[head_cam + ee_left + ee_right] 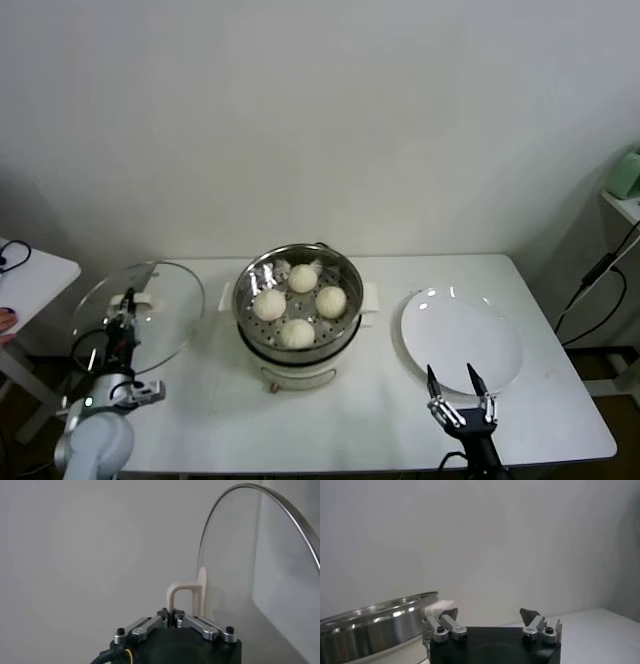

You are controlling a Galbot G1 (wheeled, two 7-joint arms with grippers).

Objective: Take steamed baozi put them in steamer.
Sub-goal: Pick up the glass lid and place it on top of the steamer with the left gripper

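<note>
The steamer stands near the middle of the white table, uncovered. Four steamed baozi lie on the perforated tray inside it: one toward the wall side, one toward the robot side, and one on each flank between them. The buns sit close together, each on its own patch of the tray. In the right wrist view the polished rim of the steamer is visible with a cream side handle just past it.

To the right of the steamer lies a flat white plate with nothing on it. The right gripper hovers at the robot-side edge of this plate, fingers spread wide and holding nothing.

To the left of the steamer, the left gripper holds a round glass lid raised and tilted over the table's left edge. In the left wrist view, the left gripper is clamped tight on the lid's cream loop handle, the glass disc standing on edge beyond it.
</note>
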